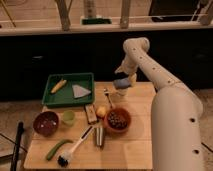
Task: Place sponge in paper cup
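Right of tray [70, 75]: gripper [125, 76], just above a blue, rounded cup [121, 83]; grasp cannot be told.
Tray: green, rectangular, raised rim.
Bowl [38, 120]: maroon, round, before tray.

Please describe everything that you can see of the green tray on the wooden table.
The green rectangular plastic-looking tray lies flat at the far left corner of the wooden table, with a raised rim. Inside lie a yellow elongated item on the left and a pale grey triangular piece on the right. The robot's claw hangs to its right, apart from it.
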Robot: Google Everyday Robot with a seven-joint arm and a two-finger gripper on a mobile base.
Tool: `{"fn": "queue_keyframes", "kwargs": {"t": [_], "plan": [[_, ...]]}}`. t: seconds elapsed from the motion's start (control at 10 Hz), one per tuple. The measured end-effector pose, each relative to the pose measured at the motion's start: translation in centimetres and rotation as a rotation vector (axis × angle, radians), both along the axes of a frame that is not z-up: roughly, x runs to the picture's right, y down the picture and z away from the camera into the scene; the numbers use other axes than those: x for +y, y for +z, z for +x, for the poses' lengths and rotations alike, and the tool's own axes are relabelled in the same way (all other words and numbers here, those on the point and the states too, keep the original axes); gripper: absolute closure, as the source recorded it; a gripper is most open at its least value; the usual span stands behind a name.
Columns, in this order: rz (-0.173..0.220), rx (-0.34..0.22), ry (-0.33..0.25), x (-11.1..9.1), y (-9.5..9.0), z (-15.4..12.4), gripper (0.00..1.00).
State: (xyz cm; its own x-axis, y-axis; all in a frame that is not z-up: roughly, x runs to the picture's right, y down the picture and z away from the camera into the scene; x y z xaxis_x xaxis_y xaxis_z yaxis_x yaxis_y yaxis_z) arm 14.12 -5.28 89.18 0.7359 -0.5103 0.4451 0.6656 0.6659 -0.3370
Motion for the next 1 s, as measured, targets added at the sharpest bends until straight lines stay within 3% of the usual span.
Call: {"fn": "queue_keyframes", "kwargs": {"t": [1.0], "plan": [[0.009,-0.005,0.002,-0.03,-0.18,-0.05,0.20]]}}
